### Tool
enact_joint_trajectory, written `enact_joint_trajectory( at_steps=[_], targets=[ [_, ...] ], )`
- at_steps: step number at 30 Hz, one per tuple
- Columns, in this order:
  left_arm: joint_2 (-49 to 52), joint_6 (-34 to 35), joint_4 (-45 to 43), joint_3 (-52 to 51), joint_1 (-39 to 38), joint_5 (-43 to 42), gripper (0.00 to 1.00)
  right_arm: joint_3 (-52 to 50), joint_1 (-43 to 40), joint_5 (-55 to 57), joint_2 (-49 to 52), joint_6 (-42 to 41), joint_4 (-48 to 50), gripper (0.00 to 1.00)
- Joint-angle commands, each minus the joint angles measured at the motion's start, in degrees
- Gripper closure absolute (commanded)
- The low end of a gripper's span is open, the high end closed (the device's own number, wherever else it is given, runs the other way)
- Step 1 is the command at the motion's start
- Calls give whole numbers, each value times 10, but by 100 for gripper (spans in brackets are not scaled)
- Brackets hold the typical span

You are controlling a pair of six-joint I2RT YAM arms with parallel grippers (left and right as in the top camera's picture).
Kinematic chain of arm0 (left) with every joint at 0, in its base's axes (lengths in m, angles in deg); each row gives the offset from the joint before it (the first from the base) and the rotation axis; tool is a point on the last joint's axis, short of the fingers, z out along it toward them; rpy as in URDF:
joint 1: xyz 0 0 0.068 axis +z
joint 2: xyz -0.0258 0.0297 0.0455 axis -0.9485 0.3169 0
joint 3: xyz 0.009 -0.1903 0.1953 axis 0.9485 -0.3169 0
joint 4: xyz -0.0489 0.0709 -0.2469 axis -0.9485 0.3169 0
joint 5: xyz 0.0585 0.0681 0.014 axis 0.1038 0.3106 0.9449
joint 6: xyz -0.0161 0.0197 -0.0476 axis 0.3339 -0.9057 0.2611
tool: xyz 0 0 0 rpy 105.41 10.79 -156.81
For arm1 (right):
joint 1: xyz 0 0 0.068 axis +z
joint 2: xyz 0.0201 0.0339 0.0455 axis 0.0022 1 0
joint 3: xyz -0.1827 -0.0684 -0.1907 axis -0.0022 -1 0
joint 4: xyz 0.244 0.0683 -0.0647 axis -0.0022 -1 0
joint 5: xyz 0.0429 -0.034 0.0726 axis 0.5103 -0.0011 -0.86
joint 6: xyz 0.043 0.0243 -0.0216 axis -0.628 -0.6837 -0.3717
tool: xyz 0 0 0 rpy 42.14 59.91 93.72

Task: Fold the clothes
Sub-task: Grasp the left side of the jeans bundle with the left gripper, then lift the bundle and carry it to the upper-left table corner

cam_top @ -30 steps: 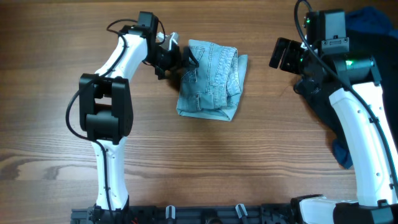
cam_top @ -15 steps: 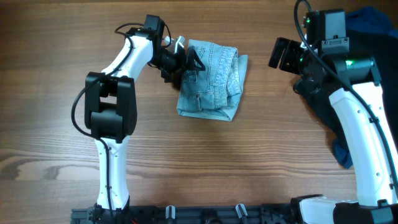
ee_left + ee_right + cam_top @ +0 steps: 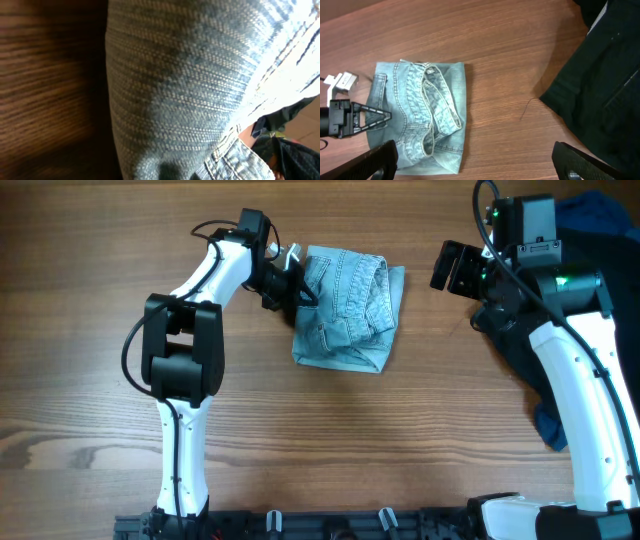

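Observation:
The clothes in play are pale denim shorts (image 3: 350, 310), folded into a rough rectangle on the wooden table (image 3: 330, 450). My left gripper (image 3: 298, 288) is at their upper left edge, its fingers drawn together to a point on the cloth. In the left wrist view denim weave (image 3: 175, 75) fills a little over half the frame. My right gripper (image 3: 452, 268) hangs open in the air to the right of the shorts. From the right wrist view I look down on the shorts (image 3: 420, 115), with the left gripper (image 3: 387, 116) at their edge and my own gripper (image 3: 480, 165) spread wide with nothing between its fingers.
Black cloth (image 3: 600, 75) lies at the table's right side, partly under the right arm (image 3: 575, 380). Dark blue cloth (image 3: 595, 210) sits at the far right corner, and more of it (image 3: 545, 425) shows beside the arm.
My left gripper slid right onto the shorts' edge and shut. The shorts shifted slightly to the right. The right arm stayed still.

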Motion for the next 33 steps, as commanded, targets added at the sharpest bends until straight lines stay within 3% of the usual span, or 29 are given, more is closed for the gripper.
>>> enact_joint_trajectory(
  at_steps=[1, 8, 20, 24, 33],
  targets=[
    [9, 67, -36, 3, 28, 50, 96, 6, 0, -14, 0, 6, -4, 0],
    [9, 188, -89, 3, 127, 50, 96, 6, 0, -25, 0, 6, -14, 0],
    [9, 361, -89, 3, 334, 64, 96, 6, 0, -25, 0, 6, -15, 0],
    [9, 470, -99, 3, 388, 94, 96, 6, 0, -25, 0, 6, -15, 0],
    [1, 619, -255, 3, 486, 95, 96, 6, 0, -27, 0, 6, -20, 0]
  ],
)
